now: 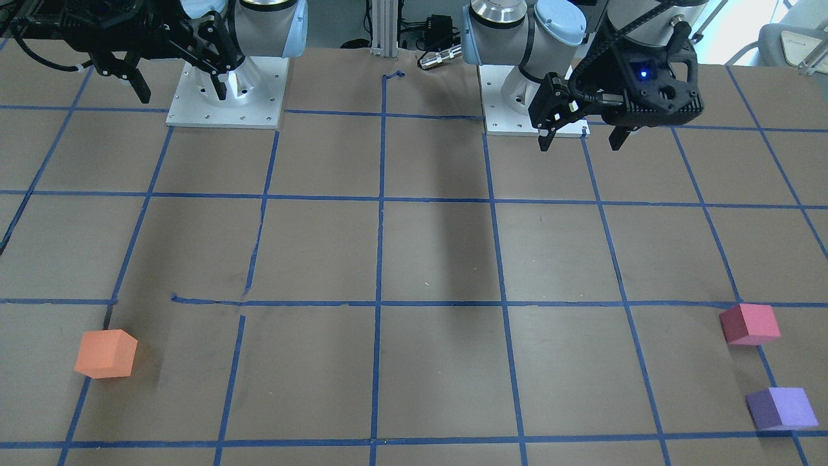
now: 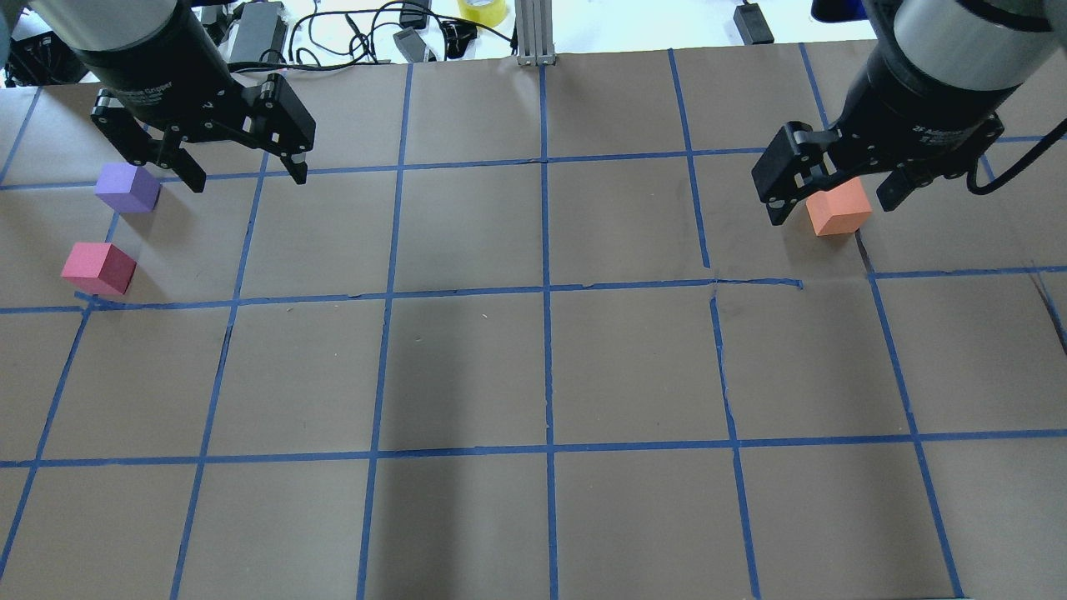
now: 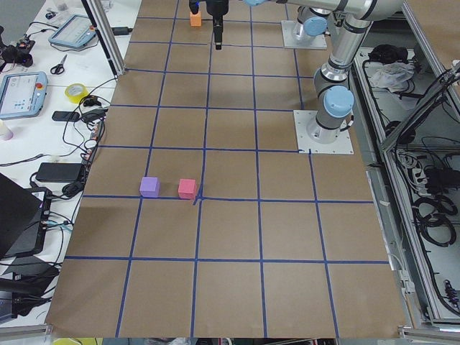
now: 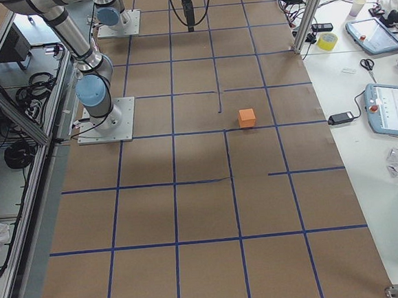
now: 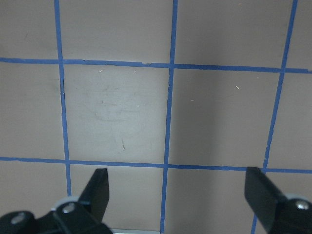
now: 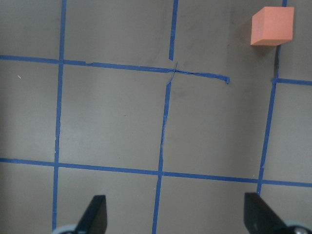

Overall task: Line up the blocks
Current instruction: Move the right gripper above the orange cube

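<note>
The orange block (image 1: 105, 353) sits alone on the table's far side from me, on my right; it also shows in the overhead view (image 2: 838, 211) and the right wrist view (image 6: 272, 26). The red-pink block (image 1: 749, 323) (image 2: 98, 267) and the purple block (image 1: 781, 408) (image 2: 127, 187) sit close together on my left, apart from each other. My left gripper (image 1: 579, 144) (image 2: 249, 181) (image 5: 179, 190) is open and empty, high above the table near its base. My right gripper (image 1: 182, 96) (image 2: 832, 212) (image 6: 178, 212) is open and empty, also held high.
The brown table carries a blue tape grid (image 2: 546, 292). Two arm base plates (image 1: 226, 90) (image 1: 511, 103) sit at the robot's edge. Cables and a yellow tape roll (image 2: 482, 10) lie beyond the far edge. A side desk with tablets (image 3: 21, 93) runs along that edge.
</note>
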